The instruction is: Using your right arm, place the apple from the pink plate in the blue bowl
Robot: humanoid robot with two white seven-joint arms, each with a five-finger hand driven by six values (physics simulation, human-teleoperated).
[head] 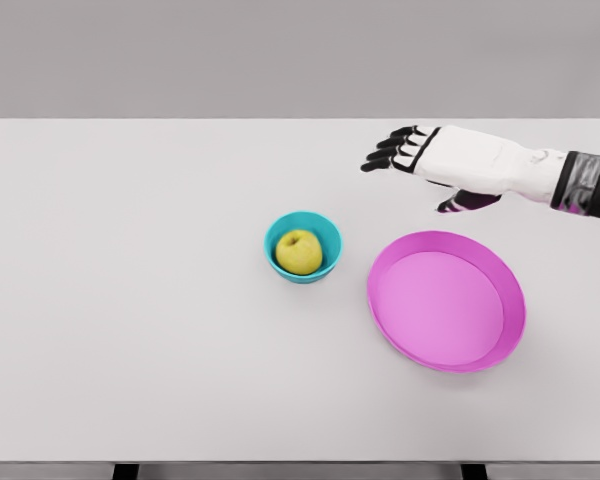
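From the head view, the pink plate [447, 300] lay nearest on the white worktop [130, 300], right of centre. Just to its left sat the blue bowl [303, 246], the yellow-green apple [299, 252] inside it. Farther back, the right hand [435, 158] hovered beyond the plate, fingers [385, 155] extended, loosely spread, holding nothing.

A bare simulated test scene: plain white table [130, 300] against a featureless grey backdrop.

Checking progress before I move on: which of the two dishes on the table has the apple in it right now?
The blue bowl, left of the pink plate, holds the yellow-green apple. The plate is bare, and the right robot hand holds nothing.
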